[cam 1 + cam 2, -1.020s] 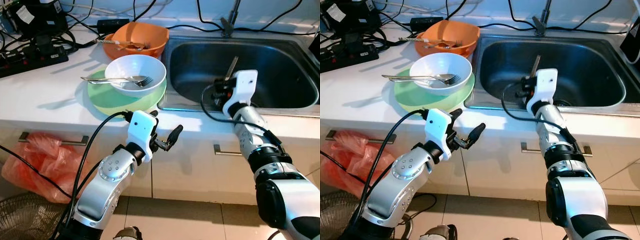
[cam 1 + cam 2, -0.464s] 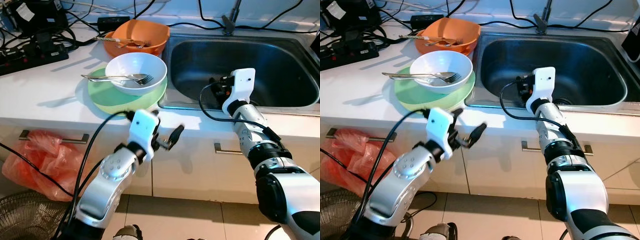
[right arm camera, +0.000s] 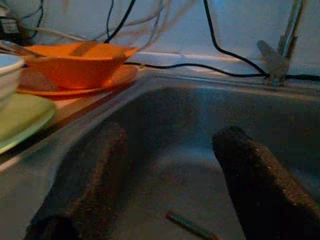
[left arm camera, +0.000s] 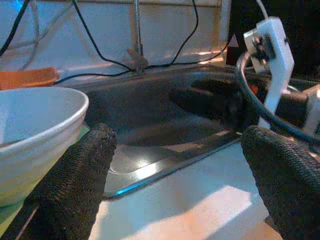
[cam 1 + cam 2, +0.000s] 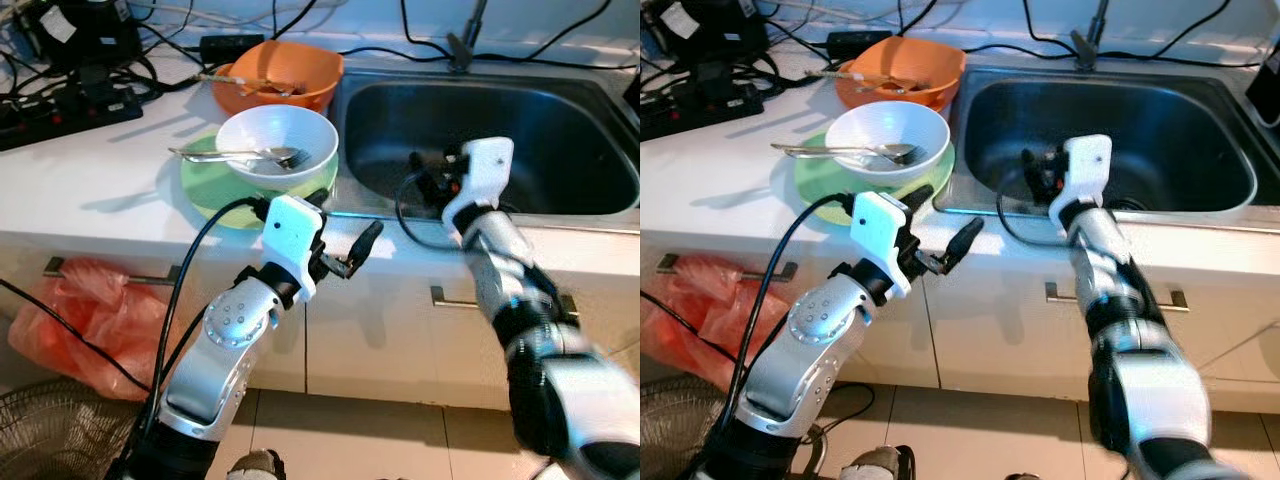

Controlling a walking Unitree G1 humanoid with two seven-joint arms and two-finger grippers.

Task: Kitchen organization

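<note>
**Both grippers were empty at the counter edge and the sink**

You had the left gripper [image 5: 343, 236] just at the front edge of the counter [image 5: 100, 190], near the front left corner of the sink [image 5: 600, 205]. Its two black fingers [image 4: 80, 180] were spread wide apart and nothing was between them. In the left wrist view the white bowl [image 5: 277, 148] stood close beside one finger, but I could not tell whether they touched.

The white bowl sat on the green plate [image 5: 215, 190], close to the left rim of the sink, and a fork [image 5: 240, 155] lay across the bowl with its handle over the rim toward the left. Behind it, toward the back of the counter, stood the orange bowl [image 5: 278, 78] with some cutlery inside — it seemed to rest on an orange plate [image 3: 75, 85]. Black cables and a power strip [image 5: 70, 105] lay at the back left corner.

Your right gripper [image 3: 170, 165] was over the front part of the sink basin, with the fingers also well open and holding nothing. A small thin object [image 3: 190, 226] lay on the sink bottom — too dark to say what it was.

Under the counter, at the left, an orange plastic bag [image 5: 75, 315] was hanging from the cabinet handle.
</note>
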